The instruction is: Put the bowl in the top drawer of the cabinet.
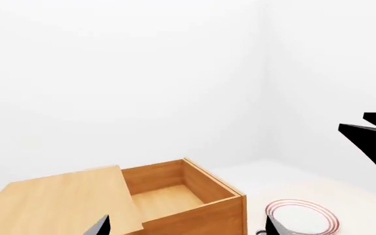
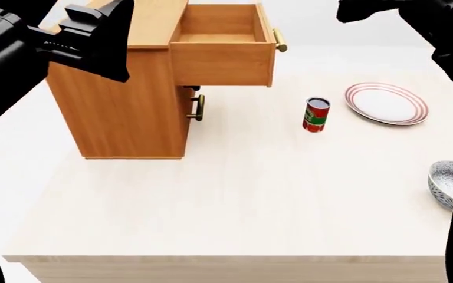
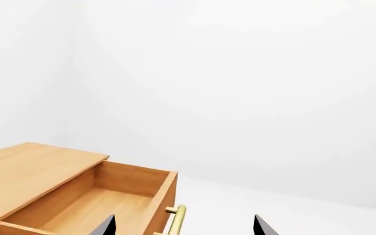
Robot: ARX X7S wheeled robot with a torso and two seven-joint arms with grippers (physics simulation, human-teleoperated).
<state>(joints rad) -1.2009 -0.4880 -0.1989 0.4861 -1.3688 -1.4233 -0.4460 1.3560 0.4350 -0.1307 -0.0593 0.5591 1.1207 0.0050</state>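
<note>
The speckled grey-and-white bowl [image 2: 449, 182] sits at the table's right edge, partly cut off by the dark right arm in the head view. At the back left stands the orange-brown cabinet [image 2: 116, 112], and its top drawer [image 2: 222, 41] is pulled out and holds nothing. The brass handle [image 3: 176, 219] of that drawer shows in the right wrist view. My left gripper [image 1: 186, 226] hangs open high above the cabinet top and the drawer [image 1: 175, 196]. My right gripper [image 3: 184, 226] is open too, raised beyond the drawer front. Neither holds anything.
A flat white plate with red rings [image 2: 386, 102] lies at the back right. A red can [image 2: 315, 114] stands between it and the cabinet. The lower drawer's brass handle [image 2: 199, 107] sticks out under the open drawer. The table's front edge [image 2: 226, 259] is near.
</note>
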